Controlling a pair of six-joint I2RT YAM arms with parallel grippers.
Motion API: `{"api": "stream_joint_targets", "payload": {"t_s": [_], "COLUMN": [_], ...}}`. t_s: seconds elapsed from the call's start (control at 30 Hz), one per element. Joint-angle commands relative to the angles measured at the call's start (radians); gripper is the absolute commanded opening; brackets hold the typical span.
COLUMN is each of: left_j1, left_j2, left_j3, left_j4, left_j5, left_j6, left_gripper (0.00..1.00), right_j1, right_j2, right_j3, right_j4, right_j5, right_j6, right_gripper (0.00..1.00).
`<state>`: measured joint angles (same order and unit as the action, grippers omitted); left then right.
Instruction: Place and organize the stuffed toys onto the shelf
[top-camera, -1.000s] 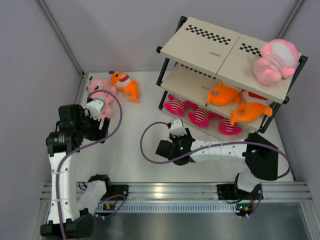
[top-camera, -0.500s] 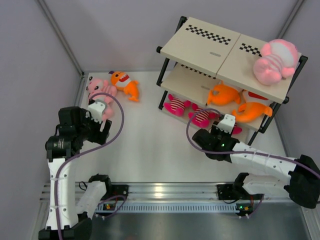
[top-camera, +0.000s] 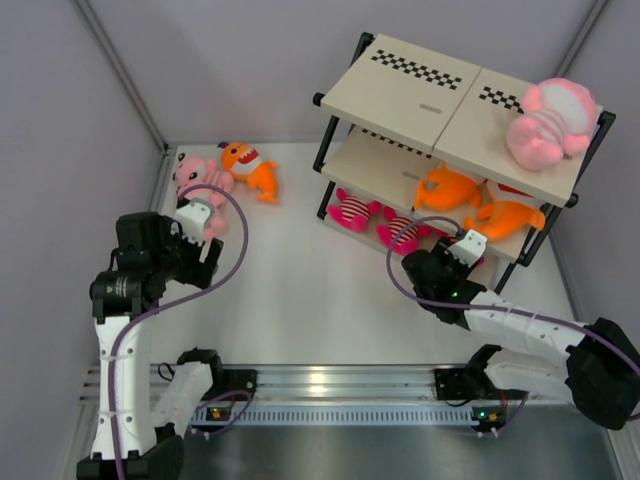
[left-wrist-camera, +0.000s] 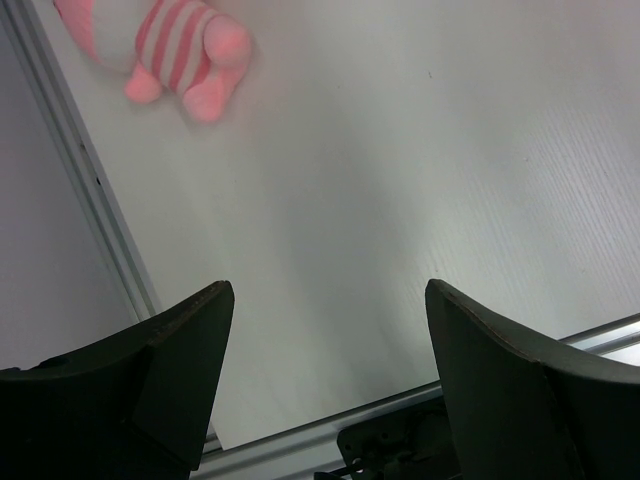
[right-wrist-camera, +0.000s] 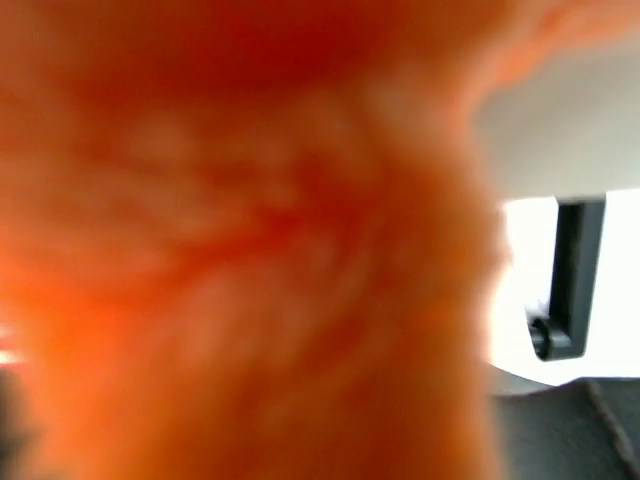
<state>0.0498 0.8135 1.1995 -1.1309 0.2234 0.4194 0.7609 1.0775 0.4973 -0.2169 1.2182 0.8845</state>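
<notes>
- Left hand (left-wrist-camera: 328, 295) hangs released over the bare surface (top-camera: 300, 290) near its left edge;
- right hand (top-camera: 466, 246) sits at the shelf (top-camera: 420, 95)'s lower boards, orange fish (right-wrist-camera: 240, 250) filling its camera; grip cannot be told;
- pink striped plush (top-camera: 195, 175) and loose orange fish (top-camera: 250, 168) lie in the far-left corner;
- another pink plush (top-camera: 545, 125) tops the shelf.

The overhead camera hangs high behind me, facing down on the whole table (top-camera: 300, 300), with the shelf (top-camera: 420, 85) at 1 o'clock. My left wrist camera looks down past my left fingers (left-wrist-camera: 150, 370) from close range, catching at 11 o'clock the pink striped plush (left-wrist-camera: 165, 45) that the overhead shows at 10 o'clock. My right wrist camera sits so near an orange fish (right-wrist-camera: 250, 250) that it blurs; black shelf post (right-wrist-camera: 575, 270) at 3 o'clock.
</notes>
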Motion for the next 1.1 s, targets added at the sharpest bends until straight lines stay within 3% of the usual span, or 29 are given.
{"api": "stream_joint_targets", "payload": {"t_s": [0.0, 0.23, 0.33, 0.37, 0.4, 0.5, 0.77, 0.9, 1.07], "left_j1": [-0.005, -0.005, -0.005, -0.004, -0.004, -0.005, -0.004, -0.005, -0.005], "left_j2": [-0.010, -0.011, -0.014, -0.016, -0.019, -0.022, -0.027, -0.028, -0.034], "left_j3": [0.038, 0.043, 0.045, 0.043, 0.043, 0.037, 0.037, 0.035, 0.037], "left_j4": [0.002, 0.000, -0.001, 0.000, -0.001, 0.000, 0.002, -0.001, -0.003], "left_j5": [0.004, -0.007, -0.012, -0.015, -0.016, -0.013, -0.015, -0.012, -0.015], "left_j6": [0.010, 0.010, 0.013, 0.013, 0.013, 0.015, 0.016, 0.015, 0.018], "left_gripper": [0.84, 0.84, 0.84, 0.84, 0.84, 0.84, 0.84, 0.84, 0.84], "right_j1": [-0.052, -0.095, -0.098, -0.100, -0.100, -0.092, -0.040, 0.011, 0.095], "right_j2": [0.015, 0.059, 0.079, 0.084, 0.097, 0.128, 0.119, 0.122, 0.202], "right_j3": [-0.037, -0.037, -0.031, -0.014, -0.002, 0.043, 0.066, 0.112, 0.231], "right_j4": [0.235, 0.224, 0.220, 0.188, 0.147, -0.014, -0.134, -0.223, -0.470], "right_j5": [-0.066, -0.079, -0.086, -0.089, -0.089, -0.066, -0.045, -0.040, 0.010], "right_j6": [-0.104, -0.076, -0.081, -0.064, -0.006, 0.098, 0.229, 0.303, 0.567], "right_gripper": [0.49, 0.46, 0.32, 0.18, 0.14, 0.11, 0.00, 0.00, 0.00]}}
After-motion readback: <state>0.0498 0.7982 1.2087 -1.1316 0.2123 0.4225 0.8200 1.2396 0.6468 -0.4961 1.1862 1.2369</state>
